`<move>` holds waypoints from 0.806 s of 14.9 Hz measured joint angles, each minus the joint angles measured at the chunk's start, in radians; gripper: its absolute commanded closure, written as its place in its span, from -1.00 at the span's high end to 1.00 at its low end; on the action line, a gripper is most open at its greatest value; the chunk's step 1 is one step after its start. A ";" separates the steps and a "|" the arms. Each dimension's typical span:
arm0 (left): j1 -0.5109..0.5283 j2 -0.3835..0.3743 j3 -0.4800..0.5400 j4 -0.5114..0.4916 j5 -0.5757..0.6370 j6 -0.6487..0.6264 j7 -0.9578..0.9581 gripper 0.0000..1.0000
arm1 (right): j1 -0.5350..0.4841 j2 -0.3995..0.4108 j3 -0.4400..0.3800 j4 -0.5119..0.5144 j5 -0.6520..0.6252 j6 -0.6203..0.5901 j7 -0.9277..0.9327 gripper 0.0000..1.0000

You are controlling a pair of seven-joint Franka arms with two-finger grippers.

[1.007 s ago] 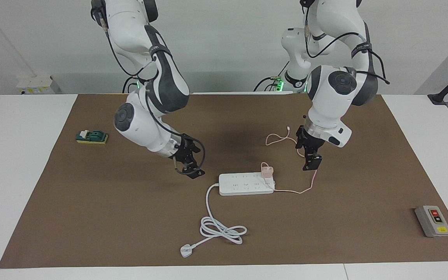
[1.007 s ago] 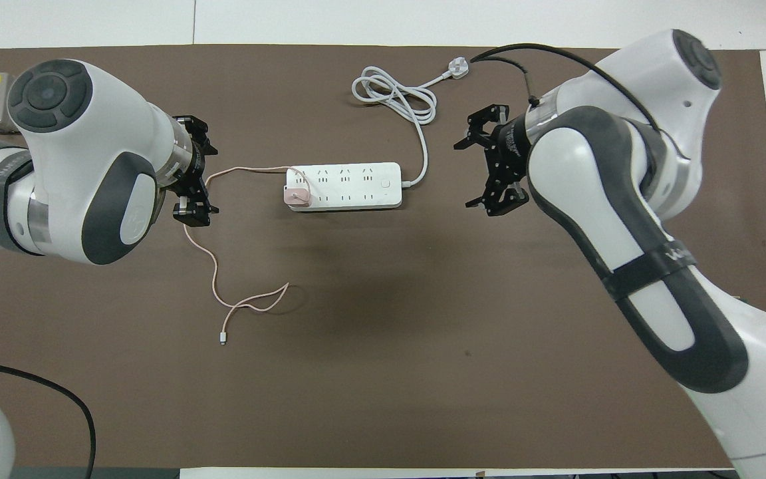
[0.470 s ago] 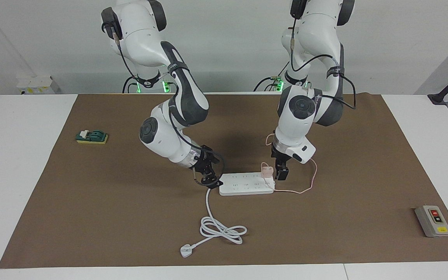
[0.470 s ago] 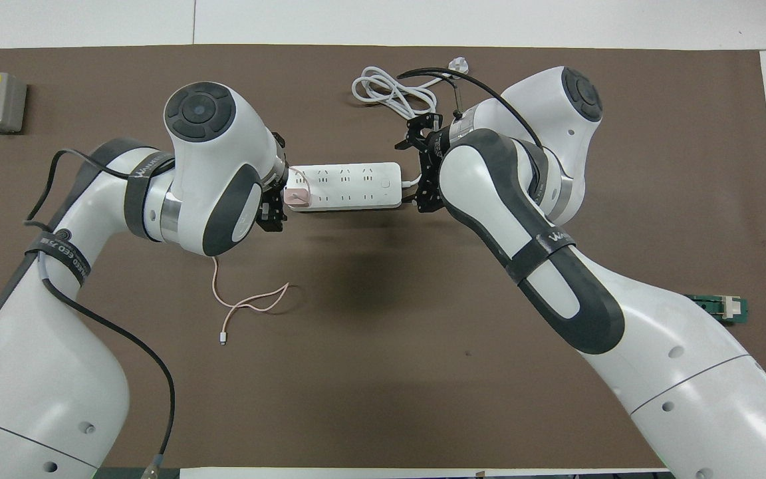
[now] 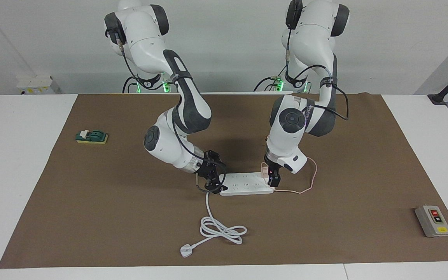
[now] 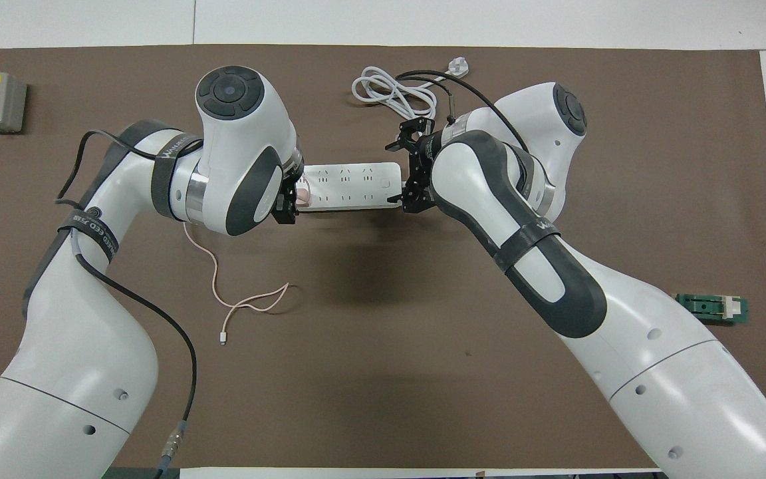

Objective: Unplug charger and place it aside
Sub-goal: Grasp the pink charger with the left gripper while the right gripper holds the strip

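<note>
**Both my grippers down at the power strip, one at each end**

My left gripper (image 5: 271,177) is low at the end of the power strip (image 5: 246,184) toward my left arm's side of the table, right at the charger (image 5: 265,170). The small pink cube sits plugged into the strip's last socket, and my fingers stand on either side of it. Whether they press it or stop just short of it, I cannot tell; in the overhead view my own wrist covers most of the charger (image 6: 302,195) and only a sliver of pink shows.

The charger's thin pink cable (image 6: 215,266) leaves the strip on my left arm's side, curves back toward me and ends in a loose loop on the brown mat (image 5: 103,202).

My right gripper (image 5: 213,183) is at the strip's other end, where the thick white cord (image 5: 208,208) comes out. Its fingers are spread, one on each long side of the strip's end (image 6: 389,186), a little above it.

The cord runs away from me into a coil (image 6: 393,93). A grey switch box (image 5: 433,221) lies at my left arm's end, a green block (image 5: 91,136) at my right arm's end.
</note>
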 measured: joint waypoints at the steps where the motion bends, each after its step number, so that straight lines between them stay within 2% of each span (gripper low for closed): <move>1: 0.000 0.002 0.000 -0.001 0.000 0.001 0.000 1.00 | 0.001 0.003 0.000 -0.001 0.001 0.000 0.000 1.00; 6: 0.000 0.005 0.002 -0.026 0.000 0.003 -0.001 1.00 | 0.005 0.006 0.001 -0.014 0.001 0.014 0.000 1.00; 10: 0.000 0.005 0.003 -0.029 -0.001 0.004 -0.016 1.00 | 0.023 0.007 0.002 -0.056 0.001 0.143 -0.008 1.00; 12: 0.000 0.005 0.003 -0.030 -0.001 0.008 -0.016 1.00 | 0.026 0.011 0.002 -0.056 0.001 0.109 -0.030 1.00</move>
